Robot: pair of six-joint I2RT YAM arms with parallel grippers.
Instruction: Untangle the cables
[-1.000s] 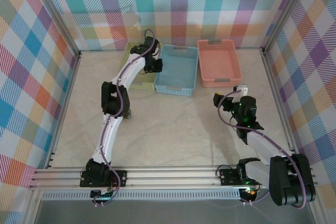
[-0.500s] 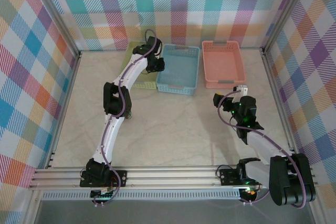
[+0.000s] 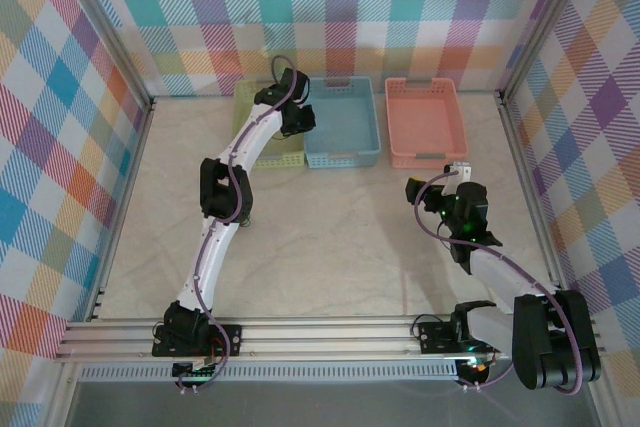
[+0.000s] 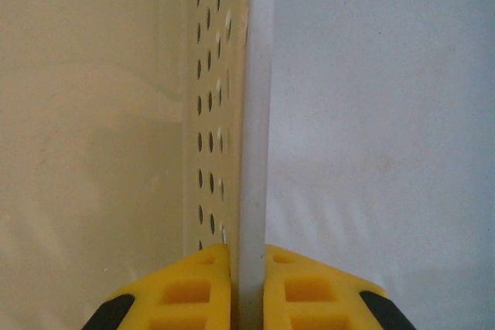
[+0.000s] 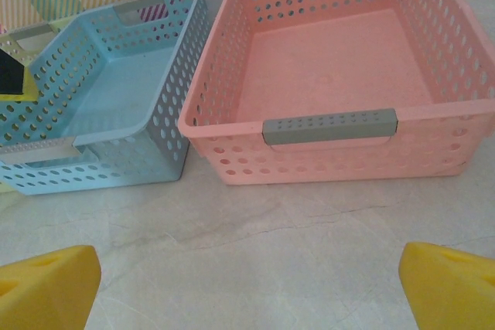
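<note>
Plaid cloth walls (image 3: pixel 400 7) in pastel checks close three sides of a pale, marble-veined table (image 3: pixel 340 247). An aluminium rail (image 3: pixel 330 332) runs along my near edge. The tabletop between my two arms lies bare, so the middle gives wide room. The crowding is at the far wall, where three plastic baskets stand in a row: a yellow-green basket (image 3: pixel 248 105), a blue basket (image 3: pixel 345 127) against it, and a pink basket (image 3: pixel 425 122) just beside the blue one.

My left pincer (image 4: pixel 247 284) reaches into that row and is clenched on the blue basket's thin left wall. Its wrist camera shows the pale rim pinched upright between my yellow fingers (image 4: pixel 186 291). Smooth bluish floor lies to one side of the rim and a cream wall punched with oval holes to the other. From overhead the wrist covers that grip.

My right pincer (image 5: pixel 247 291) hangs released, grasping nothing, its tips wide apart over the table short of the pink basket. From there I see rounded corners, hole-patterned sides and grey handle strips (image 5: pixel 330 125), which are too small to read from overhead.

The purple cables lie along my arms.
</note>
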